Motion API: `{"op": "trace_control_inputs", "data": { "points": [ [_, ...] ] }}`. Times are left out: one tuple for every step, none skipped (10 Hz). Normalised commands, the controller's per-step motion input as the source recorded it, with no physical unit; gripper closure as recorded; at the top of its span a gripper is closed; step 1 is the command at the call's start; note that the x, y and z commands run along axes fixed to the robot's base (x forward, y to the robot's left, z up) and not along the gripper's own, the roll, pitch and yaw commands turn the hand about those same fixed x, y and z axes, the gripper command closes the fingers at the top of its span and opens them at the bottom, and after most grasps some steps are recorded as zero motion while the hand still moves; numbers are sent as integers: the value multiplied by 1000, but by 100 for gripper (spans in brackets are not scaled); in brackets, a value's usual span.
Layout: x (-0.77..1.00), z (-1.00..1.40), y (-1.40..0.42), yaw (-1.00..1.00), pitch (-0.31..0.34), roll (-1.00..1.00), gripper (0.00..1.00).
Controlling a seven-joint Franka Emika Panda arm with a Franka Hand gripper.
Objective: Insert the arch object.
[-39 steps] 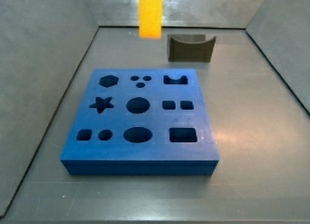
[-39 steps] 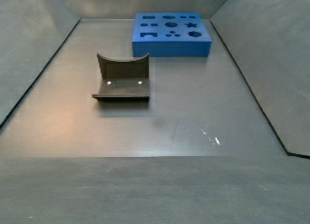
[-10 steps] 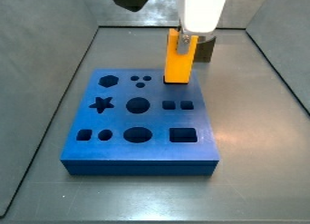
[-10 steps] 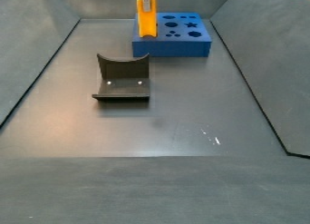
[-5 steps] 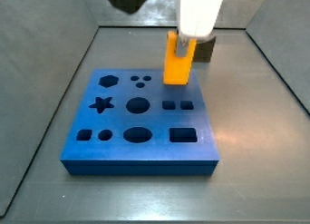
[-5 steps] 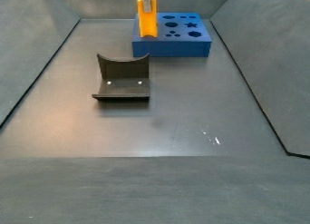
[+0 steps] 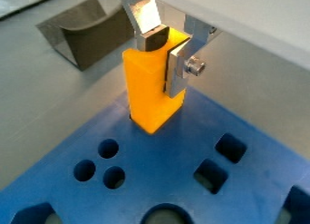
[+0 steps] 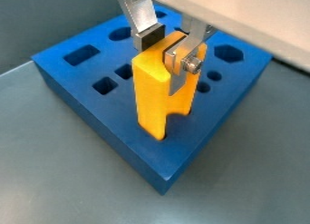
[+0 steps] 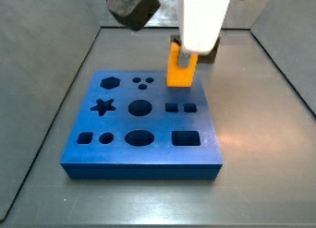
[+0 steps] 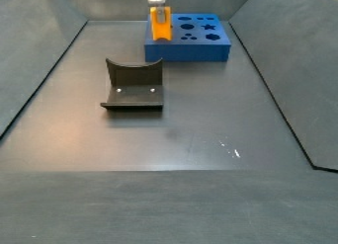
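The arch object, a long yellow-orange bar, stands upright in both wrist views (image 7: 151, 87) (image 8: 155, 96), and my gripper (image 7: 164, 48) (image 8: 169, 46) is shut on its upper end. In both side views the bar (image 9: 180, 67) (image 10: 160, 26) meets the blue board (image 9: 142, 144) (image 10: 199, 50) with its lower end at the row where the arch-shaped hole lies. The bar hides that hole. My gripper (image 9: 188, 45) is straight above the board. I cannot tell how deep the bar's end sits.
The board (image 7: 72, 187) (image 8: 85, 87) has several other holes: star, hexagon, circles, squares. A dark olive-grey block with a curved scoop (image 10: 132, 85) (image 7: 82, 33) stands on the grey floor beside the board. Grey walls ring the floor.
My gripper has come down with the bar. The bar's upper end is lower in both side views and its lower end has come down to the board's row with the arch-shaped hole.
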Motion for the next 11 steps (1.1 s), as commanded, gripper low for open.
{"op": "trace_control_inputs", "data": {
  "points": [
    [0, -340, 31, -631, 0, 7, 100],
    [0, -346, 66, -560, 0, 27, 100],
    [0, -317, 114, -440, 0, 66, 100],
    [-49, -300, 223, -6, 0, 93, 100],
    [-154, -214, 277, 57, -59, 24, 100],
    [-126, -229, 274, 289, -154, 0, 100],
    [-74, -274, 277, 491, -217, -9, 100],
    [-80, -254, 254, 500, -226, -13, 100],
    [-166, -163, 94, 380, -250, -60, 100],
    [-126, -71, 0, 43, -149, -17, 100],
    [-43, -26, 0, 6, -81, 0, 100]
  ]
}}
